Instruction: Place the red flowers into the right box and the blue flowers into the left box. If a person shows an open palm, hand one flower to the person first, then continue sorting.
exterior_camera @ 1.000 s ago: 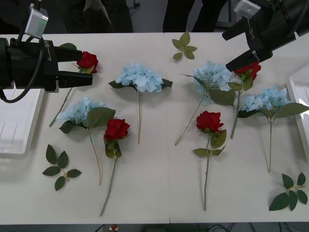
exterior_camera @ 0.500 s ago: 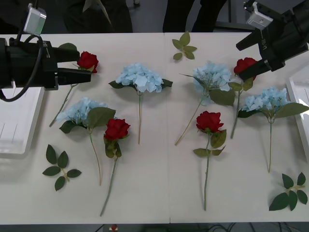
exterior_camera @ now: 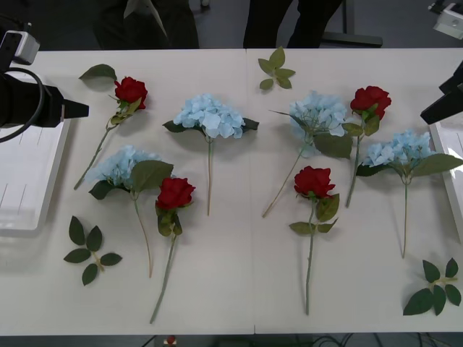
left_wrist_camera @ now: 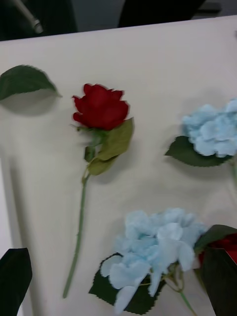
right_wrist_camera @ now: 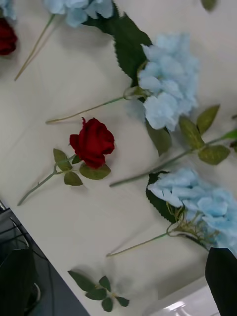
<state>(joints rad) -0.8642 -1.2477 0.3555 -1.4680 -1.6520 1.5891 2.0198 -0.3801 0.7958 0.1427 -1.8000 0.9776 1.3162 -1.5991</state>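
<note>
Four red flowers lie on the table: one far left [exterior_camera: 131, 92], one front left [exterior_camera: 175, 193], one in the middle [exterior_camera: 314, 181], one far right [exterior_camera: 370, 100]. Four blue flowers [exterior_camera: 210, 114] [exterior_camera: 119, 165] [exterior_camera: 318, 112] [exterior_camera: 398, 150] lie among them. The left box [exterior_camera: 54, 173] and right box [exterior_camera: 452, 195] sit at the table's two sides. My left gripper [exterior_camera: 72, 110] hangs open over the left box's far corner, a black finger [left_wrist_camera: 15, 281] at each corner short of a rose [left_wrist_camera: 101, 106]. My right gripper [exterior_camera: 443, 97] is open at the right edge, one finger [right_wrist_camera: 222, 281] near a hydrangea [right_wrist_camera: 197, 197].
Loose green leaf sprigs lie at the far middle [exterior_camera: 275, 70], front left [exterior_camera: 90, 249] and front right [exterior_camera: 434, 289]. A single leaf [exterior_camera: 98, 71] lies beside the far-left rose. Long stems run toward the table's front edge.
Both arms have drawn back outward, the left gripper away from the far-left rose, the right gripper off the far-right rose. No flower has moved.
</note>
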